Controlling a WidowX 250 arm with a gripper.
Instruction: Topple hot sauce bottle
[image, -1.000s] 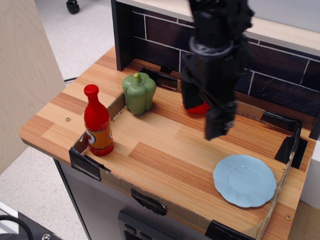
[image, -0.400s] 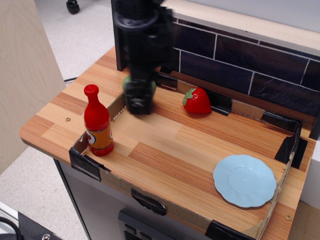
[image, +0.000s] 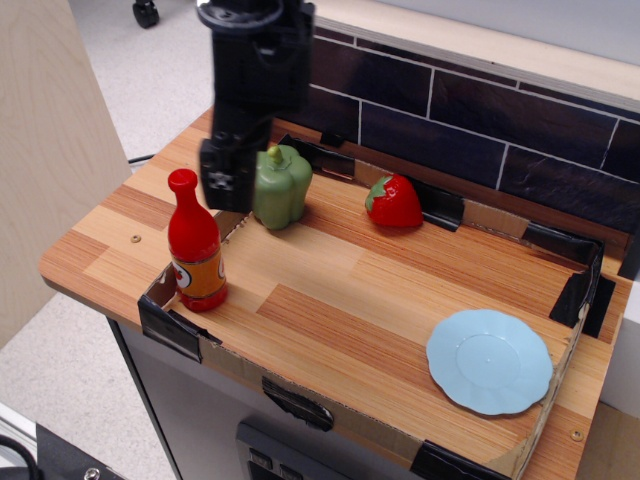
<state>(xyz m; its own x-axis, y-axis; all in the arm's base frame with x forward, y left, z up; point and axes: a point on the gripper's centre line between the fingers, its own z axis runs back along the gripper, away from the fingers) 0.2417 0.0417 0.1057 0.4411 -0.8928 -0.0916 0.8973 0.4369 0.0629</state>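
While the end effector is hanging over the table's back-left area, the hot sauce bottle is standing upright just below and in front of it. Jaw opening: cannot tell. Risk: a sweep is likely clipping the green pepper touching its right, or sliding the bottle instead of tipping it. Versus earlier, it is sitting further left, nearer the bottle.

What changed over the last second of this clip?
The gripper swept from the right, over the strawberry, leftward past the green pepper, ending close beside the hot sauce bottle. Nothing was grasped. Bottle still upright; pepper, strawberry and plate unmoved.
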